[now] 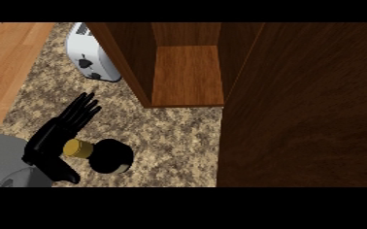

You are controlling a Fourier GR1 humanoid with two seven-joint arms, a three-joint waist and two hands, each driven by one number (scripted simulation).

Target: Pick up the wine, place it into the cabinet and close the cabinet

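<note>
A: The wine bottle is seen from above, standing on the speckled surface, well short of the cabinet and off towards its left front corner. Its gold cap is plainly shown.

B: And the left hand?

A: It is set just beside the bottle, on the side away from the cabinet. The fingers are held fairly straight and spread, the thumb is stretched below; nothing is gripped. Whether the cap is touched by the palm cannot be told.

B: So the pick-up is not yet made?

A: It is judged so. The bottle is not enclosed and appears not to be lifted.

B: The cabinet itself?

A: It is found open: a bare wooden shelf is exposed, and the door is swung out to the right of the opening. Nothing is seen on the shelf.

B: The right hand?

A: It is not shown at all.

B: Anything else?

A: A white toaster is parked to the left of the cabinet, against its side.

B: What remains, then?

A: All of it, by this reading: the grasp, the placing, the closing.
</note>
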